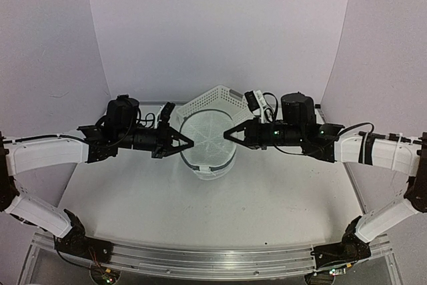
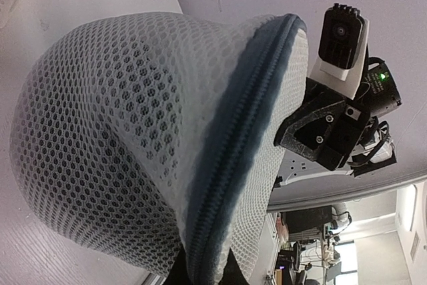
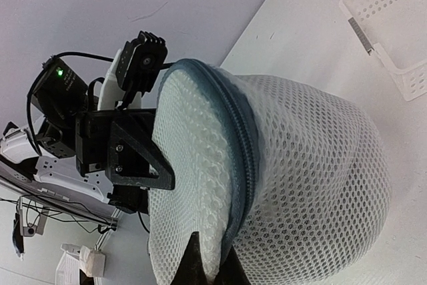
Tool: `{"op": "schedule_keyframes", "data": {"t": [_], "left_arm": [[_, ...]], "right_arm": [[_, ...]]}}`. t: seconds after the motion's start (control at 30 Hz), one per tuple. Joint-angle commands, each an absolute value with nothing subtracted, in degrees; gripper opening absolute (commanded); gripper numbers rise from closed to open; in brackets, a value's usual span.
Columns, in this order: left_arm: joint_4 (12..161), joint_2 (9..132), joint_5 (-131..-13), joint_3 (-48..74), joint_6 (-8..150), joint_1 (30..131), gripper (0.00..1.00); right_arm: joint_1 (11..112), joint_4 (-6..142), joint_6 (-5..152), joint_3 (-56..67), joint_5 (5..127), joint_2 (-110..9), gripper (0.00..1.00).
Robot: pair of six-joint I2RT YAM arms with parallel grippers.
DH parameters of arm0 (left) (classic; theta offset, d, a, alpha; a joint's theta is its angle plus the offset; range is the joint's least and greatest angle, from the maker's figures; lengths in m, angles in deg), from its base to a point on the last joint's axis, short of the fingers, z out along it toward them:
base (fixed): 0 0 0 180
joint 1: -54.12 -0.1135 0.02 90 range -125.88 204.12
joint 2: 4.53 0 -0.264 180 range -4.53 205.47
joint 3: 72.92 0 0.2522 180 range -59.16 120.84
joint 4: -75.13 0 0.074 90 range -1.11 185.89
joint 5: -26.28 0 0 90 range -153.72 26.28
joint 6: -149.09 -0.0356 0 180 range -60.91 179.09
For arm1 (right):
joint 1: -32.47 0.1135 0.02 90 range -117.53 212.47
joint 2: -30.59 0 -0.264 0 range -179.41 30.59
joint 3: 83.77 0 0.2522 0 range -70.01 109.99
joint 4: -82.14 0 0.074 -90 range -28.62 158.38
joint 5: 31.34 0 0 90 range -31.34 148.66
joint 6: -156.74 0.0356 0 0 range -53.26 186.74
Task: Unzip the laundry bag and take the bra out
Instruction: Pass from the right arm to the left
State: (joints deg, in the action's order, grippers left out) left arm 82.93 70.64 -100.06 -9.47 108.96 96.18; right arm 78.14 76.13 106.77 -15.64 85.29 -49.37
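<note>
While zip (image 2: 233,145) looks fully closed along blue-grey rim, laundry bag (image 1: 208,141) is held up above middle of table (image 1: 220,218), round face up, btwn both grippers. Mesh prob. light, soft, collapses easily; rim seam firmer, so best hold there. Zip pull not visible. Bra not made out thru mesh. Left gripper (image 1: 185,143) clamped on rim, left side; right gripper (image 1: 230,133) clamped on opposite side. Basket (image 1: 220,95) just behind bag.
</note>
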Motion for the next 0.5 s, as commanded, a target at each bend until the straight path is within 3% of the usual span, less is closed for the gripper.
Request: {"op": "schedule_keyframes", "data": {"t": [0.0,0.13,0.47], "left_arm": [[79.6,70.1,-97.3,-7.4,110.1,95.8,0.00],[79.6,69.4,-94.6,-9.1,113.0,93.9,0.00],[78.7,69.9,-88.5,-11.6,119.9,91.7,0.00]], "right_arm": [[78.5,78.5,103.9,-16.2,83.6,-49.0,0.12],[78.6,75.9,101.6,-17.0,81.4,-47.6,0.41],[84.5,72.5,96.7,-18.2,75.7,-46.6,0.53]]}}
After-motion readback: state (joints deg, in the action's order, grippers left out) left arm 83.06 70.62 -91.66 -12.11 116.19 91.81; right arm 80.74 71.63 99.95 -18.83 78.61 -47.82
